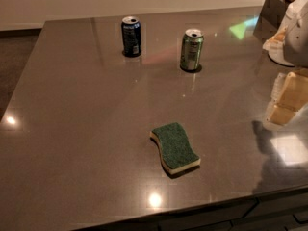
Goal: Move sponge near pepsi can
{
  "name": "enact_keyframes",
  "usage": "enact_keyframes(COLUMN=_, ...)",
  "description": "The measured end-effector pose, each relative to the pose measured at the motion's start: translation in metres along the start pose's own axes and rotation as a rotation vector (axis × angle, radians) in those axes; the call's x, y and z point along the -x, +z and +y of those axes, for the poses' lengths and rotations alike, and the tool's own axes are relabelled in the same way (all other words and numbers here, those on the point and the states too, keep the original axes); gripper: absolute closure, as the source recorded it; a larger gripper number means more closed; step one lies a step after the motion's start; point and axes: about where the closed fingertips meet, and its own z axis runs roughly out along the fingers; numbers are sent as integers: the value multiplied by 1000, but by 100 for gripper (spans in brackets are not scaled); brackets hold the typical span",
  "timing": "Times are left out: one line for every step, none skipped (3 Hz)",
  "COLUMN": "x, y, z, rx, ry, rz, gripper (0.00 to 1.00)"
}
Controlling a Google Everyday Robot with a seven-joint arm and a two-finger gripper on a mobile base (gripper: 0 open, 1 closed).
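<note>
The sponge lies flat on the grey-brown table, in the front middle, dark green top up over a pale yellow layer. The pepsi can, dark navy with a silver top, stands upright at the back of the table, left of centre and far from the sponge. My gripper hangs at the right edge of the view, above the table and well to the right of the sponge, touching neither object. Its white arm housing is above it.
A green soda can stands upright to the right of the pepsi can. A dark box sits at the back right corner. The table's front edge runs along the bottom, and its left edge drops to the floor.
</note>
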Motion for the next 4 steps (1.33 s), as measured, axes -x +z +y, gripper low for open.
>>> enact_keyframes(x=0, y=0, z=0, rx=0, ry=0, rz=0, gripper=0)
enact_keyframes(x=8, y=7, z=8, rx=6, ry=25, rz=24, gripper=0)
enact_keyframes(x=23, y=22, z=23, rx=25, ry=57, rz=19, gripper=0)
enact_keyframes(x=40, y=43, z=40, rx=51, ry=62, rz=-28, gripper=0)
